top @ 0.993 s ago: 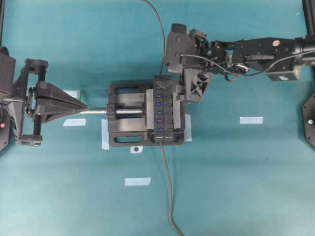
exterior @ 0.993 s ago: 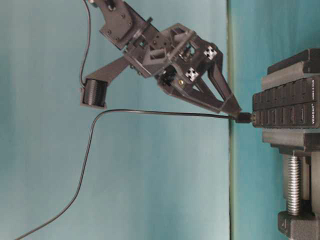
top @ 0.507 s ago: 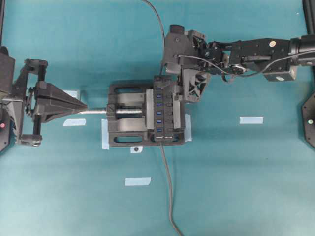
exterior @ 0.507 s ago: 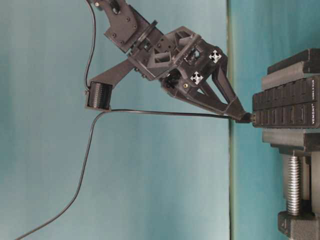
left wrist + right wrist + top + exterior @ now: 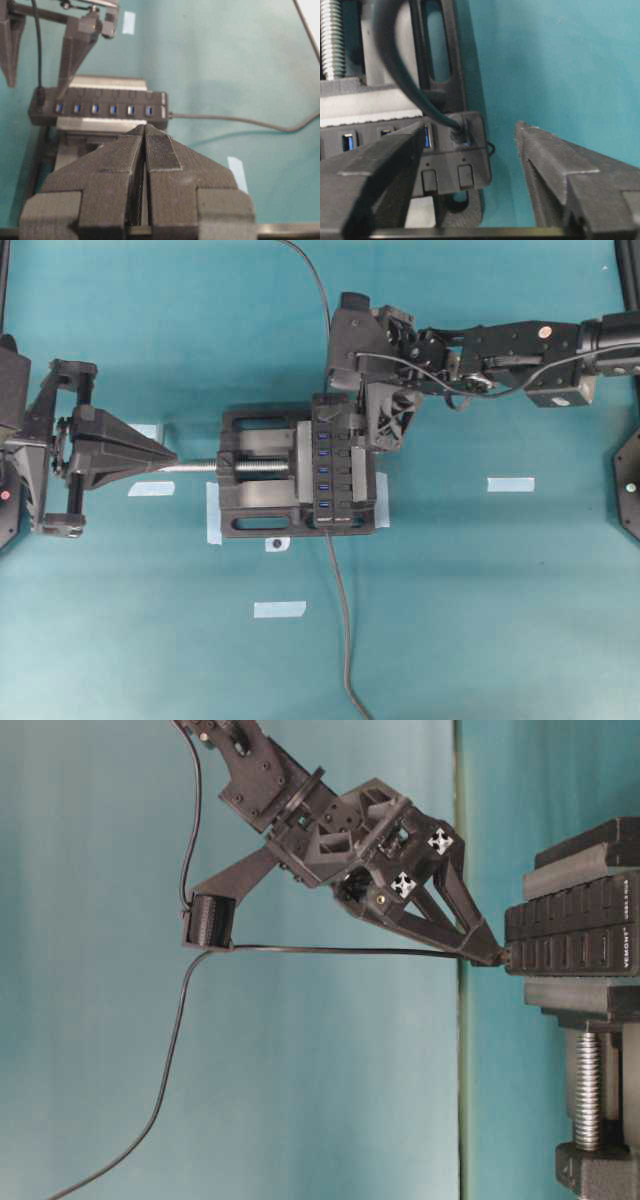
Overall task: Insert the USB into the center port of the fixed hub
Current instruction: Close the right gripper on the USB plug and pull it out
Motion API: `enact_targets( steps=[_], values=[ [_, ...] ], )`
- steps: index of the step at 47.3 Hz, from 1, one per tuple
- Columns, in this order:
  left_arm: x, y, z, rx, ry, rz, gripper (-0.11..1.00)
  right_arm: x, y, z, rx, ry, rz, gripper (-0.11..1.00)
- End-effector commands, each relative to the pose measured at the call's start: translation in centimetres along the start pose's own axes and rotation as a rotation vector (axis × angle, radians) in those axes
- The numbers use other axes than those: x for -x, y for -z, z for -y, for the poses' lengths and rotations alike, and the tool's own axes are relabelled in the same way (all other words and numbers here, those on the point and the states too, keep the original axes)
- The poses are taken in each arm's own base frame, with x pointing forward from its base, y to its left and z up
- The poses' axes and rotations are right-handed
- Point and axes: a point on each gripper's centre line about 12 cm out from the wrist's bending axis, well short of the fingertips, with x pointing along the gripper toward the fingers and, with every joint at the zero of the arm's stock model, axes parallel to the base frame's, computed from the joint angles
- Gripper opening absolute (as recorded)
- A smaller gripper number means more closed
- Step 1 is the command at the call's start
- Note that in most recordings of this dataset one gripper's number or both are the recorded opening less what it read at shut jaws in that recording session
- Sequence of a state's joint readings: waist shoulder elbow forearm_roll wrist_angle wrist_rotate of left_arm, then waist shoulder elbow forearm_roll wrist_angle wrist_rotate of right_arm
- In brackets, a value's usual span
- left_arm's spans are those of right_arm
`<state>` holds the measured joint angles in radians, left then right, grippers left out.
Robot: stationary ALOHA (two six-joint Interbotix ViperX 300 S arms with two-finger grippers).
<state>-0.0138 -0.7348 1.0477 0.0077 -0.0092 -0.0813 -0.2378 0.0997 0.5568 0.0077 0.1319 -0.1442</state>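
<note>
With the USB [image 5: 457,131] plugged into the hub's [image 5: 330,462] end port, not center, my right gripper [image 5: 470,165] straddles it, jaws apart.
Left gripper [image 5: 145,150] pressed together, well clear of the vise [image 5: 255,485].

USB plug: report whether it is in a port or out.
In: the USB plug sits seated at the very end of the hub, not its center, in both wrist views.

I saw bright, even light and soft shadows — only the right gripper looked blurred up close.
</note>
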Motion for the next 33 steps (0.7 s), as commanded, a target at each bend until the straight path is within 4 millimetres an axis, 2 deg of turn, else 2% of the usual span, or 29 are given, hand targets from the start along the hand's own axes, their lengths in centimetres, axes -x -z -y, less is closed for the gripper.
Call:
enact_targets(
  steps=[1, 13, 28, 33],
  values=[
    [0.06, -0.62, 0.08, -0.002, 0.003, 0.020, 0.00, 0.37, -1.41, -0.13, -0.005, 0.000, 0.042, 0.69],
    [0.06, -0.58, 0.08, 0.000, 0.003, 0.020, 0.00, 0.23, -1.36, -0.53, 0.000, -0.008, 0.037, 0.50],
    [0.00, -0.45, 0.07, 0.007, 0.003, 0.015, 0.00, 0.33, -1.45, -0.90, 0.006, -0.014, 0.040, 0.16],
    [0.06, -0.51, 0.08, 0.026, 0.003, 0.018, 0.00, 0.37, -1.47, -0.90, 0.004, -0.014, 0.040, 0.11]
  ],
)
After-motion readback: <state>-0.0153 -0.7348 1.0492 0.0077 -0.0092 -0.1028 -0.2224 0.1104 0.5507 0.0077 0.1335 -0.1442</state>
